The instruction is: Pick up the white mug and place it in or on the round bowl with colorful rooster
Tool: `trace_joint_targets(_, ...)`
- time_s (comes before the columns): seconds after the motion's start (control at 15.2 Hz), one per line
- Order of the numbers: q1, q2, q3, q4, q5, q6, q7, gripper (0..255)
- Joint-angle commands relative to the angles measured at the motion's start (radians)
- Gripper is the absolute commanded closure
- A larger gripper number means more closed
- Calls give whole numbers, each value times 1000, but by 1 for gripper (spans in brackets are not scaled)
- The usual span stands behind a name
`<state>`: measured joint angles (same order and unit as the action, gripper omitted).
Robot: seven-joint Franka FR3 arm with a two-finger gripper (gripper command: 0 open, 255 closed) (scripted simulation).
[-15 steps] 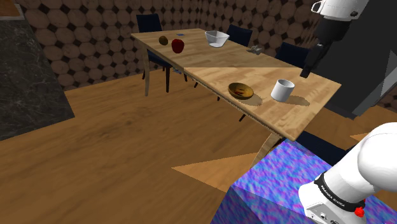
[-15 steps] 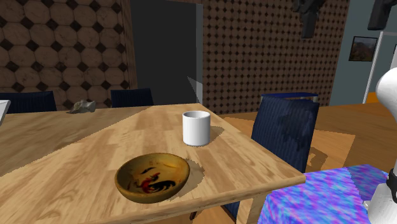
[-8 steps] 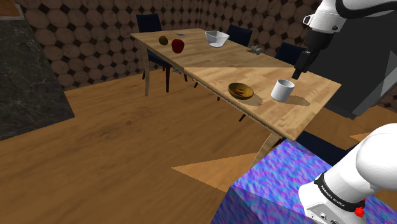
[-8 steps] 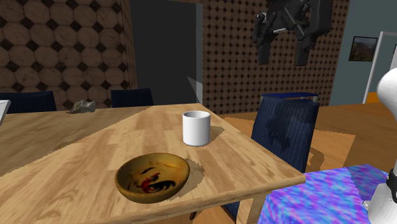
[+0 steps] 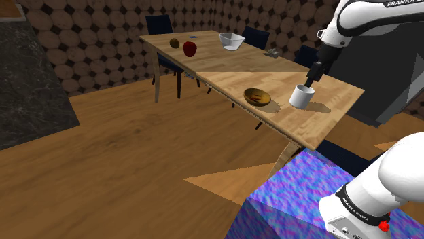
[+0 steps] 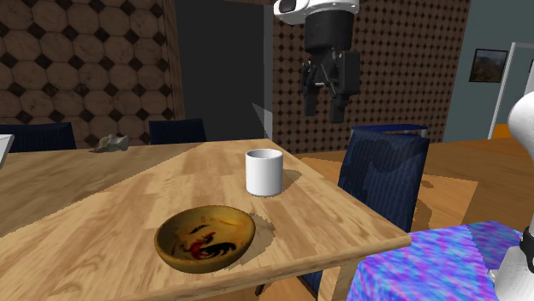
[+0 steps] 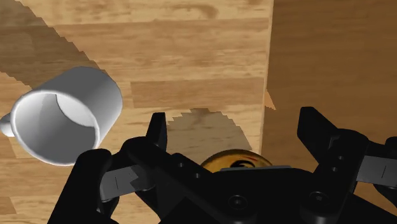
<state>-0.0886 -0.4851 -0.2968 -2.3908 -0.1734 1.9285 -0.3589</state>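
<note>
White mug (image 6: 264, 172) sits untouched on table (image 6: 103, 197); gripper (image 6: 323, 109) hovers above, wide open, empty; grasp and bowl (image 6: 205, 238) placement left.

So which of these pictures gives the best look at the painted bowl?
The second exterior view: the bowl sits close to the camera, its red and black painting plain inside. In the shoulder view it is small and distant, beside the white mug. In the wrist view the gripper hides most of it.
</note>
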Motion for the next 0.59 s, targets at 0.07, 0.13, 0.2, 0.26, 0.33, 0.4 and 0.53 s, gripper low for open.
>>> trace_joint_targets(0.07,-6,97,-57,37,11,72,-53,0)
trace_joint_targets(0.13,-7,130,-75,50,19,95,-71,0)
trace_joint_targets(0.2,-8,164,-93,64,29,118,-91,0)
trace_joint_targets(0.26,-9,199,-111,79,41,139,-111,0)
trace_joint_targets(0.33,-9,235,-128,96,56,160,-132,0)
trace_joint_targets(0.4,-10,272,-145,114,72,179,-155,0)
trace_joint_targets(0.53,-13,348,-176,153,114,214,-203,0)
